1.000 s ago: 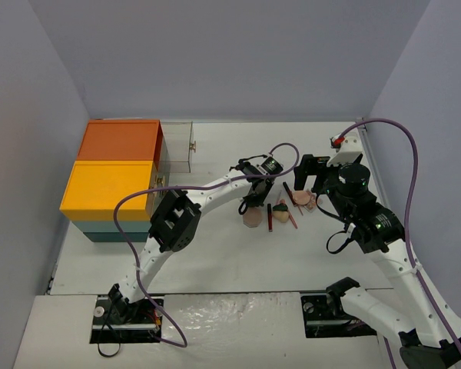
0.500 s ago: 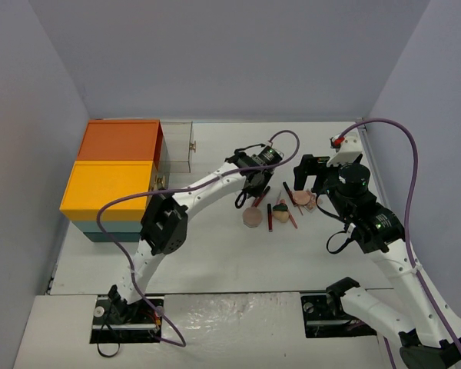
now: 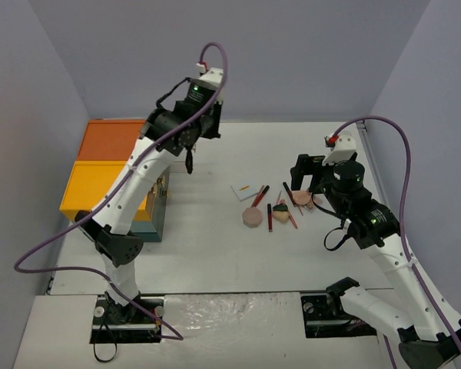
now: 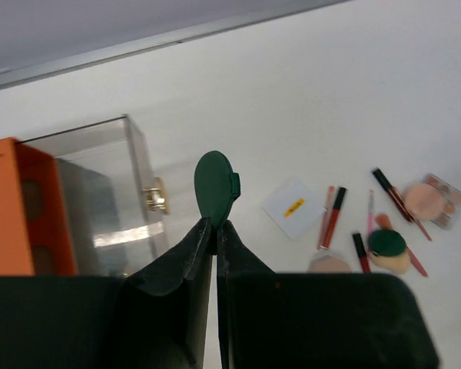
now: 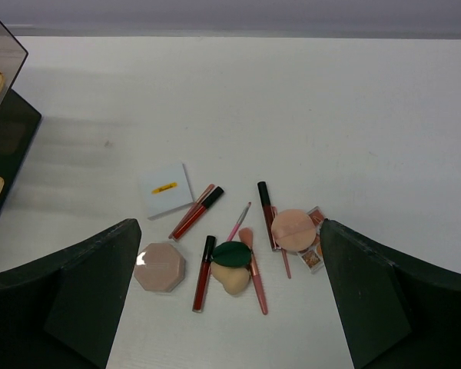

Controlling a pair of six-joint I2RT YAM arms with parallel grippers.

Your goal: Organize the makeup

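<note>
My left gripper (image 4: pixel 215 224) is shut on a dark green piece (image 4: pixel 215 183), held edge-on in the air above the clear drawer box (image 4: pixel 100 192). From above, that gripper (image 3: pixel 189 163) hangs by the box's right side. The rest of the makeup lies mid-table: white card (image 5: pixel 165 190), pink octagonal compact (image 5: pixel 160 267), red tubes (image 5: pixel 196 214), another green piece (image 5: pixel 232 253) on a peach sponge (image 5: pixel 234 282), pink brush (image 5: pixel 253 269), round puff (image 5: pixel 293 229) over a palette (image 5: pixel 316 252). My right gripper (image 5: pixel 229 231) hovers open above this pile, holding nothing.
A teal box with orange and yellow tops (image 3: pixel 115 165) stands at the left, its clear drawer unit (image 3: pixel 177 146) beside it. Grey walls close the table at the back and both sides. The right arm (image 3: pixel 369 219) reaches in from the near right.
The left arm has risen from the pile and swung up and left to the clear drawer box, carrying the green piece. The right arm has barely moved.
</note>
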